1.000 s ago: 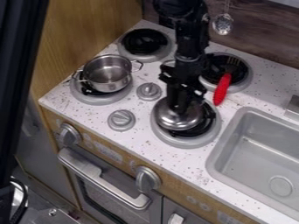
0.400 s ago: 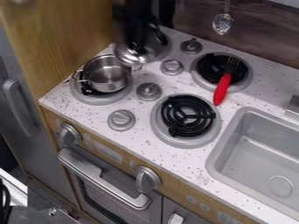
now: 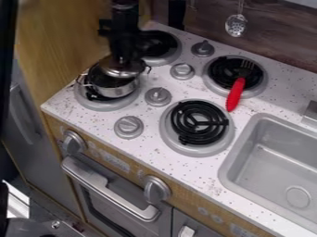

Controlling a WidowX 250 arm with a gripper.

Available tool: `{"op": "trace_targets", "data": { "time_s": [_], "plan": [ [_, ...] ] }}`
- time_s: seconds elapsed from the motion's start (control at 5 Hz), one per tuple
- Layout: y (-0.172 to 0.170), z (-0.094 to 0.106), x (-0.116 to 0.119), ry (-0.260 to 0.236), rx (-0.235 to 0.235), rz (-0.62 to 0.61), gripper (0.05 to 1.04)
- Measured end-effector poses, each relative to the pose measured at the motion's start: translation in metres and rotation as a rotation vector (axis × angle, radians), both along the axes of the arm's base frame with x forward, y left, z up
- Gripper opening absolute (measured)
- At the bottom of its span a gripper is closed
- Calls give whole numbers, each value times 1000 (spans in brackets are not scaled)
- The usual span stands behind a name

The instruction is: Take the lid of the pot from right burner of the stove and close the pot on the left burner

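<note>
The black gripper (image 3: 123,60) hangs over the front left burner, shut on the knob of the silver lid (image 3: 121,72). Beneath it the open silver pot (image 3: 112,90) stands on the left burner (image 3: 102,104). The lid is over the pot's back right part, slightly tilted, and the pot's dark inside shows at the front left. Whether lid and rim touch, I cannot tell. On the front right burner (image 3: 197,147) only the black coil grate shows.
A red-handled fork (image 3: 235,94) lies across the back right burner. Control knobs (image 3: 158,96) stand between the burners. The grey sink (image 3: 272,157) is at the right, and a slotted spoon (image 3: 236,25) hangs on the back wall. A wooden wall borders the left side.
The gripper has carried the lid from the front right burner to the left, first behind the pot, then forward and left over it. The pot has stayed in place.
</note>
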State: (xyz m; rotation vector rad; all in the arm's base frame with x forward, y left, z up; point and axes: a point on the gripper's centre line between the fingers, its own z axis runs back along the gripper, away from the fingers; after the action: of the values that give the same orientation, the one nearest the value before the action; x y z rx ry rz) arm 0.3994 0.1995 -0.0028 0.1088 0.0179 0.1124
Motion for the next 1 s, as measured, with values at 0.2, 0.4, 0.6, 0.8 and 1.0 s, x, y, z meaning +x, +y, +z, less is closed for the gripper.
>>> {"op": "trace_targets", "data": {
  "time_s": [0.2,0.4,0.6,0.8,1.0],
  "plan": [
    [6,-3,-6,12,4,10,271],
    [8,-4,-10,19,-6,26,270],
    [9,-4,-17,-22,-28,73,325],
    [14,-6,-32,-6,-47,109,601],
    [7,-5,-36,-8,-73,100,897]
  ]
}}
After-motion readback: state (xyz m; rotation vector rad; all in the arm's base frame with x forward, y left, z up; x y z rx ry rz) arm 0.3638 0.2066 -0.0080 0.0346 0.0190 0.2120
